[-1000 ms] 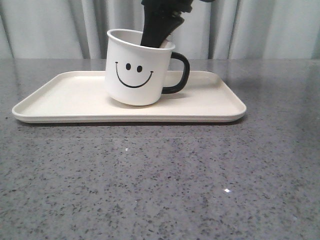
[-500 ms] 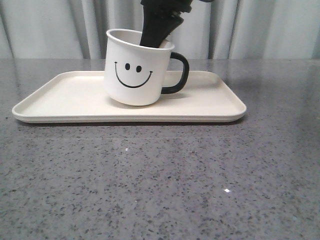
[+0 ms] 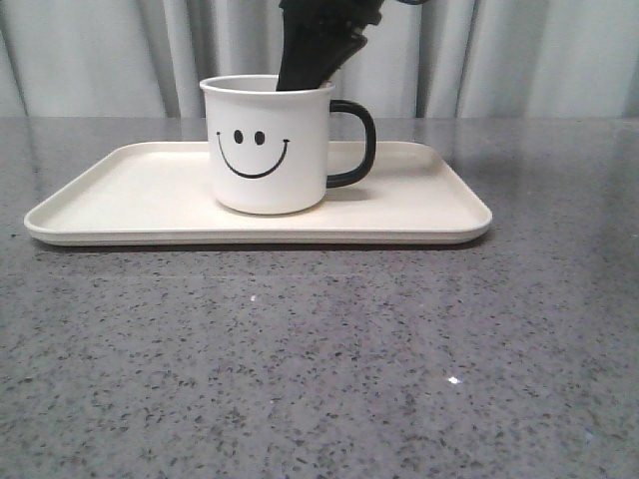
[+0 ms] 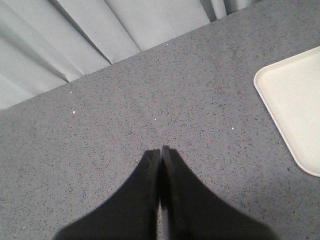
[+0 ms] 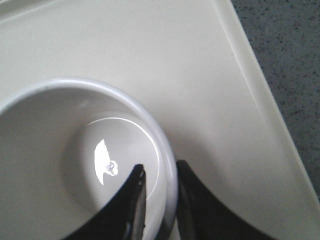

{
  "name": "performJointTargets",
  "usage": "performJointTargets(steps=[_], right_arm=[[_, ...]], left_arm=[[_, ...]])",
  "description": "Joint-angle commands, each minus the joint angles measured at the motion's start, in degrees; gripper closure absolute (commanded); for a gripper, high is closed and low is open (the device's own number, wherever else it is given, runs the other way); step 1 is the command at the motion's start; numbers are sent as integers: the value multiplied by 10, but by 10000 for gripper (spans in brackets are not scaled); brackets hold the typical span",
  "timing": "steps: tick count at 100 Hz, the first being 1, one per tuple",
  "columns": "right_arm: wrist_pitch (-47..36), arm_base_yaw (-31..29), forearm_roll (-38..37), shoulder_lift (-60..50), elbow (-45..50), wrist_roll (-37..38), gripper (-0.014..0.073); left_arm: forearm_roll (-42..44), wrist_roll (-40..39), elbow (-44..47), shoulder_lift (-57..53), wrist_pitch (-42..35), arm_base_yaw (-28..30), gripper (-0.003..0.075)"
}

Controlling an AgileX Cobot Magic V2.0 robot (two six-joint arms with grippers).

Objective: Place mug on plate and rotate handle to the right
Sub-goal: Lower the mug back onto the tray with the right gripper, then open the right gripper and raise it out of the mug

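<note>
The white mug (image 3: 265,150) with the smiley face stands upright on the cream plate (image 3: 130,195), about at its middle. Its black handle (image 3: 364,145) points to the right. My right gripper (image 3: 315,50) comes down from above at the mug's right rear rim. In the right wrist view the right gripper (image 5: 159,170) straddles the wall of the mug (image 5: 75,85), one finger inside and one outside, with a small gap at the inner finger. My left gripper (image 4: 160,149) is shut and empty over bare table, left of the plate (image 4: 295,100).
The grey speckled table (image 3: 319,359) stretches in front of and around the plate. Grey curtains (image 3: 559,60) hang behind the table's far edge. The plate's rim (image 5: 255,100) runs close beside the mug in the right wrist view.
The mug was tilted, its left rim raised, and now stands flat and upright on the plate. The right gripper has hardly moved.
</note>
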Motion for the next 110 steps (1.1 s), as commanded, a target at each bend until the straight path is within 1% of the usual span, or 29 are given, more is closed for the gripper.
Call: performJointTargets(steps=[1, 35, 64, 89, 110], right_arm=[[50, 0, 18, -35, -15, -3, 421], [42, 0, 19, -35, -26, -3, 421], [38, 0, 49, -35, -100, 0, 421], [10, -10, 50, -49, -169, 57, 421], [-10, -34, 58, -109, -217, 88, 421]], left_arm=[[14, -6, -12, -2, -11, -2, 740], [14, -6, -12, -2, -11, -2, 740], [13, -6, -12, -2, -11, -2, 740], [13, -6, -12, -2, -11, -2, 740], [14, -6, -12, -2, -11, -2, 740]])
